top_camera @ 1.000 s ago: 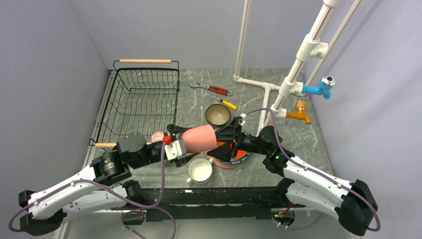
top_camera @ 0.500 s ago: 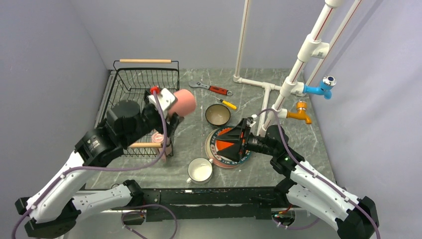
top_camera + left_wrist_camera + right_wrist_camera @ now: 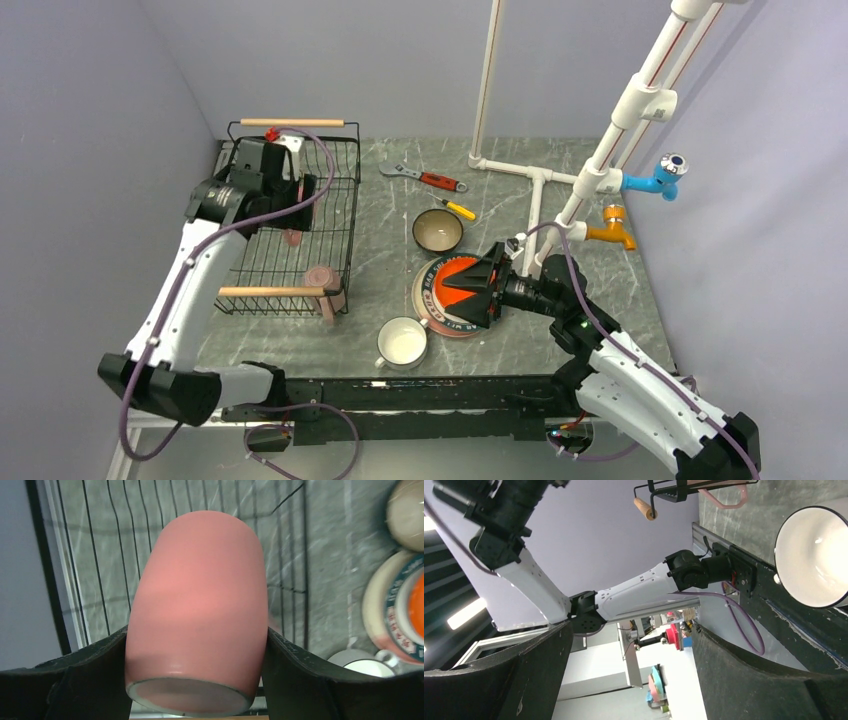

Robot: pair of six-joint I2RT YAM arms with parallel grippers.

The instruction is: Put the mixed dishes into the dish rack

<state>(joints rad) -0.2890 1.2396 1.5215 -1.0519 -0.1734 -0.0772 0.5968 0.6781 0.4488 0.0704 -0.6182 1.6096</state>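
My left gripper (image 3: 290,205) (image 3: 196,630) is shut on a pink mug (image 3: 197,600) (image 3: 293,237), held bottom-towards-camera over the far part of the black wire dish rack (image 3: 345,200) (image 3: 280,555). A second pink mug (image 3: 322,278) sits at the rack's near right corner. My right gripper (image 3: 478,290) (image 3: 631,630) is open and turned on its side, high over the orange-red plate (image 3: 452,288), which lies on the lettered-rim plate (image 3: 435,312) (image 3: 387,615). The white mug (image 3: 403,342) (image 3: 814,555) stands near the front edge. The teal bowl (image 3: 437,230) (image 3: 407,510) stands behind the plates.
A red-handled wrench (image 3: 430,180) and a yellow-handled screwdriver (image 3: 458,208) lie behind the bowl. The white pipe frame (image 3: 540,180) with a blue tap (image 3: 655,180) and an orange tap (image 3: 612,230) rises at the back right. The rack's wooden handles (image 3: 270,291) stick up.
My left arm swung the pink mug from the table's middle leftwards and away, out over the rack. The right gripper drew back slightly to the right over the plates.
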